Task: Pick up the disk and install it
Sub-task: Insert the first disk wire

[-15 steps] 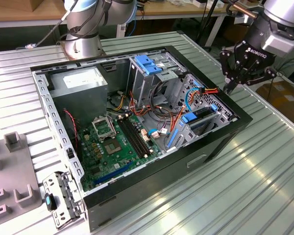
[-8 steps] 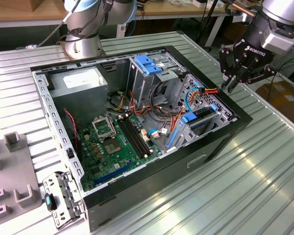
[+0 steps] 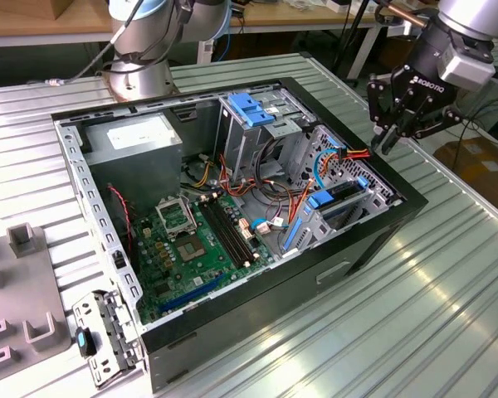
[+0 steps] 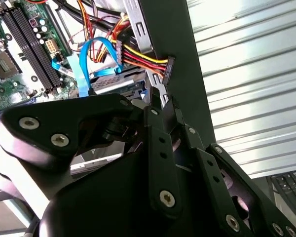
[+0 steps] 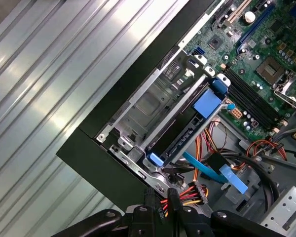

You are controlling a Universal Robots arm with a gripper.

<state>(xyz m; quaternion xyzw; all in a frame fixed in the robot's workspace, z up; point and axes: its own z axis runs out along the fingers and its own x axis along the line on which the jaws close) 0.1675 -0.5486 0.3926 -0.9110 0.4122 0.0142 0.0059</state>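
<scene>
Open computer case [image 3: 357, 249] fills the centre of the exterior view. Gripper [image 3: 392, 143], upper right, hangs over the case's edge, fingers slightly apart, nothing pinched. Disk [image 3: 340, 195] sits slotted in the drive cage [image 3: 314, 225], right of centre, near the gripper.

Seated on edge in the grey metal cage [image 3: 357, 209] along the open computer case's [image 3: 373, 242] wall on the exterior view's right: the disk [image 3: 339, 196], slim and dark along its exposed upper edge, blue carrier plastic at both ends. In the first wrist view, a long narrow slab [image 5: 187, 133] lying lengthwise in the cage slot, parallel to the case wall, with a broad blue tab [image 5: 207, 103] at one end and a small blue clip [image 5: 155, 159] at the other. Label face hidden.
</scene>
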